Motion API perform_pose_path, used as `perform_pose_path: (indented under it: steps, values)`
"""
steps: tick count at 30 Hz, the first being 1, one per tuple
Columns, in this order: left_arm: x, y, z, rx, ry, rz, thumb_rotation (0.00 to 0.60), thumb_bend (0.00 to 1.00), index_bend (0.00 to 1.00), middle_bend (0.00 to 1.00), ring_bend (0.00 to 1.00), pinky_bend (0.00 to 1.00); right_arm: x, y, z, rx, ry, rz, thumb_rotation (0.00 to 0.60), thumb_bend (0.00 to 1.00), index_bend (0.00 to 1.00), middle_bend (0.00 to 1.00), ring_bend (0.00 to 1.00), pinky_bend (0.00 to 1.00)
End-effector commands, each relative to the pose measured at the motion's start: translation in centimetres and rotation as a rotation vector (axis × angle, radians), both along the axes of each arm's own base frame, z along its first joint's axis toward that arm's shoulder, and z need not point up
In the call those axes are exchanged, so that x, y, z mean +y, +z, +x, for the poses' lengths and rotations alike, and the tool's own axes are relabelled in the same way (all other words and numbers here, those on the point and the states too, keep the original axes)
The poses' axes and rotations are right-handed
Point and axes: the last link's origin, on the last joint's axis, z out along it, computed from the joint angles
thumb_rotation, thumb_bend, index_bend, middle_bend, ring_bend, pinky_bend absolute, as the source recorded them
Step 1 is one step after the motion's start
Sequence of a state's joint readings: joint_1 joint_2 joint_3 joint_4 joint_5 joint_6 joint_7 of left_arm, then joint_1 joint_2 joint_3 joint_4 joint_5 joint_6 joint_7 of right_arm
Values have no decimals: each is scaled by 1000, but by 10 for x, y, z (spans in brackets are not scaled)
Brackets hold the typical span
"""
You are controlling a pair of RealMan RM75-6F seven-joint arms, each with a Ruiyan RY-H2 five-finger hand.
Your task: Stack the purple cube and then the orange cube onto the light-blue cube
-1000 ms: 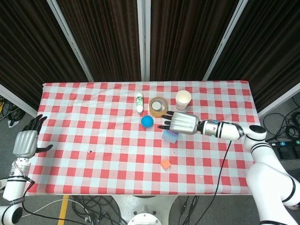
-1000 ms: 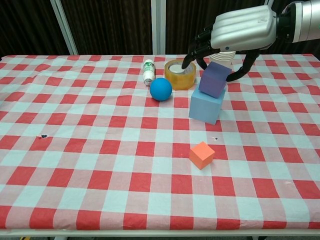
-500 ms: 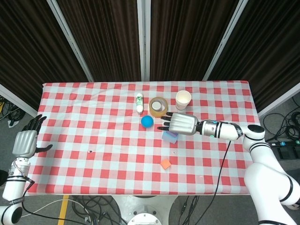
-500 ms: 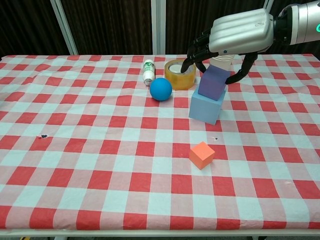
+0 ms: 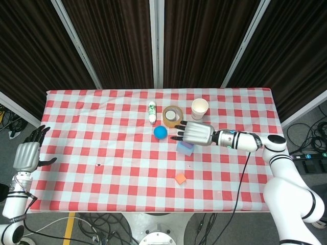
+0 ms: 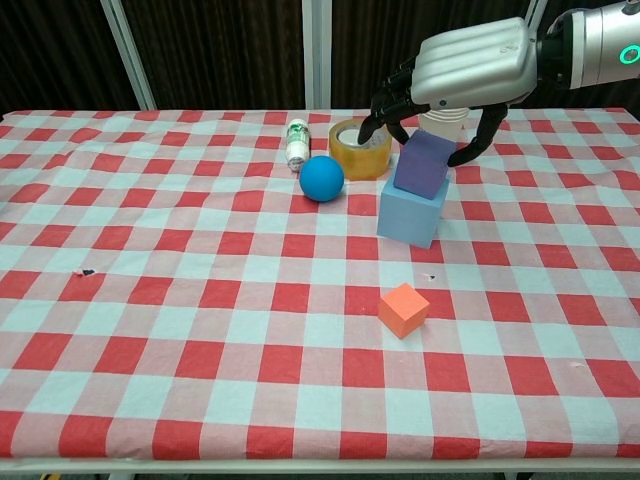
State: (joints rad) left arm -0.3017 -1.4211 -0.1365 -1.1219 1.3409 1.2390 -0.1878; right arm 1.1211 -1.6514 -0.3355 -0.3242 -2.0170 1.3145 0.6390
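The purple cube (image 6: 420, 168) sits slightly tilted on top of the light-blue cube (image 6: 410, 213) right of the table's middle. My right hand (image 6: 470, 65) hovers over it, thumb at the cube's right side and fingers curled down at its left and back, pinching it. From the head view the right hand (image 5: 196, 133) covers part of the stack; much of the light-blue cube (image 5: 185, 149) and a bit of the purple cube show. The orange cube (image 6: 404, 309) lies alone on the cloth in front of the stack. My left hand (image 5: 28, 153) hangs empty with fingers apart beyond the table's left edge.
A blue ball (image 6: 322, 178) lies left of the stack, a yellow tape roll (image 6: 360, 148) behind it, a small white bottle (image 6: 297, 143) further left. A paper cup (image 5: 200, 108) stands behind the stack. The red-checked table (image 6: 180, 330) has bare cloth across its left and front.
My right hand has barely moved, and the purple cube is still on the light-blue cube. The left hand and orange cube have not moved.
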Motion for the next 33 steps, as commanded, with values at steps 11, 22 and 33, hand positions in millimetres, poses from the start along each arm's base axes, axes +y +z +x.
perform_pose_path:
  steps: [11, 22, 33]
  values:
    - [0, 1, 0, -5, 0, 3, 600, 106, 163, 174, 127, 254, -4, 11, 4, -27, 0, -16, 600, 0, 18, 285, 142, 294]
    - [-1, 5, 1, -5, -9, 15, 600, 106, 165, 174, 127, 254, 11, 60, 52, -311, 84, -20, 600, 0, 26, 280, 109, 265]
    - [-2, 7, 4, -12, -19, 22, 600, 106, 165, 174, 127, 253, 94, 34, 45, -187, -126, 25, 600, 15, 134, 375, 138, 159]
